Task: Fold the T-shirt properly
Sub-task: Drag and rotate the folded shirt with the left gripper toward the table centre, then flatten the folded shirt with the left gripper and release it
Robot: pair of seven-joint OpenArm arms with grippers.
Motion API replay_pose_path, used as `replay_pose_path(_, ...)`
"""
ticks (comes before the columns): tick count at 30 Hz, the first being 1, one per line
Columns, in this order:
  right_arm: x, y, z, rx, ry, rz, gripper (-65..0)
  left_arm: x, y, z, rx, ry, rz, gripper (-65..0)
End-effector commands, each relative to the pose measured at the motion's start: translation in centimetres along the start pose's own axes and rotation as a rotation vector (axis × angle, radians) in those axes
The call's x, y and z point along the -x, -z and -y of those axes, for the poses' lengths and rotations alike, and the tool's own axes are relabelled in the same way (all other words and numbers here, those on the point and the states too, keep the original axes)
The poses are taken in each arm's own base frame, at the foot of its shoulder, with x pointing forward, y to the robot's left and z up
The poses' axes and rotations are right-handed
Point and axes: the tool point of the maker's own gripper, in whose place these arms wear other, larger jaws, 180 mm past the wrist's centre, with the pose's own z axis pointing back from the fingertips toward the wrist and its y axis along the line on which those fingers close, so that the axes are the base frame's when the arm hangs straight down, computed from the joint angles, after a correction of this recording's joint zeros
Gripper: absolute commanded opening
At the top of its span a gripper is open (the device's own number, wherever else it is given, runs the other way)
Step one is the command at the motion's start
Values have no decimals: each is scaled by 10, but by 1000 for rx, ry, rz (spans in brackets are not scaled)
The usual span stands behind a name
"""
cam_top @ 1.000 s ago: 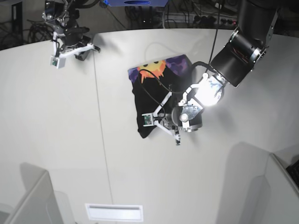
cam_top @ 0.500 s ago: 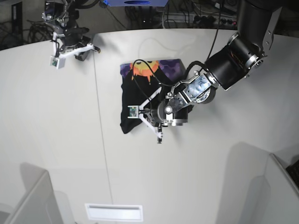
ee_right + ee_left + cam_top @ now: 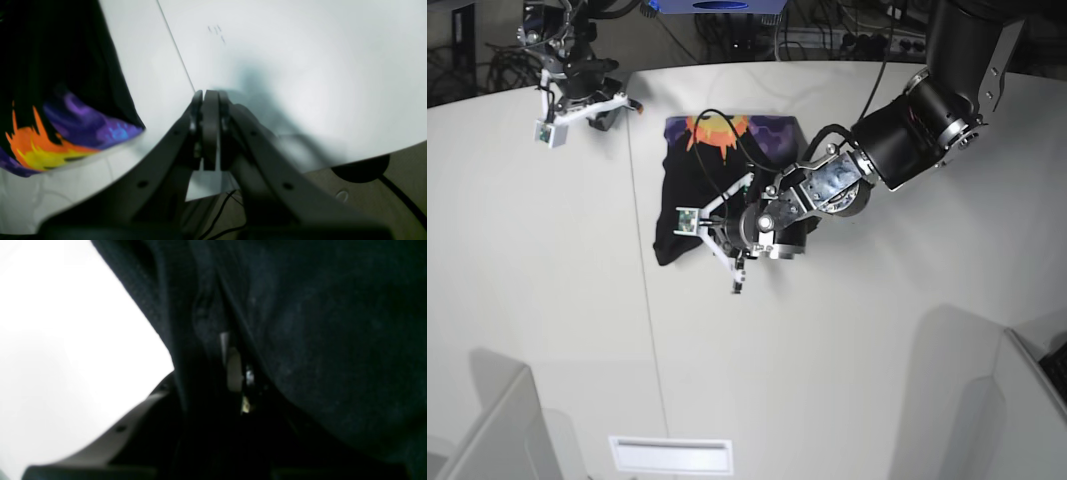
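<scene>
The black T-shirt (image 3: 695,195) lies folded on the white table, its orange sun and purple print (image 3: 727,130) showing along the far edge. My left gripper (image 3: 725,232) is low at the shirt's near edge and looks shut on the cloth. In the left wrist view black fabric (image 3: 333,323) covers the middle and right around one pale fingertip (image 3: 233,371). My right gripper (image 3: 587,98) hangs at the far left corner, apart from the shirt. Its jaws (image 3: 210,100) are shut with nothing between them. The shirt's printed corner (image 3: 66,133) lies to their left.
A seam (image 3: 642,300) runs down the table just left of the shirt. The table's far edge (image 3: 333,156) drops to a floor with cables. Grey partitions stand at the near left (image 3: 487,430) and near right (image 3: 987,400), with a slot (image 3: 670,455) between them.
My left gripper has dragged the T-shirt to the left and towards the far edge of the table. The right arm has stayed where it was.
</scene>
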Motion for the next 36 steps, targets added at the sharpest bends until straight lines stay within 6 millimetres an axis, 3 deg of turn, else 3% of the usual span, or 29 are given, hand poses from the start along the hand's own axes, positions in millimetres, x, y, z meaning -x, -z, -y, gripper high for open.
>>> replay_pose_path(1, -6, -3, 0, -2, -8, 25, -650, -7, 2, 12, 53, 35, 15, -650)
replay_pose_path(25, 1, -4, 3, 5, -9, 9, -650, 17, -1, 8, 50, 49, -37, -650)
replay_pose_path(34, 0, -4, 1, 0, -10, 10, -650, 22, -10, -15, 6, 70, -94, -650)
replay_pose_path(36, 1, -4, 1, -1, -10, 9, -650, 21, -10, -17, 2, 70, -92, -520)
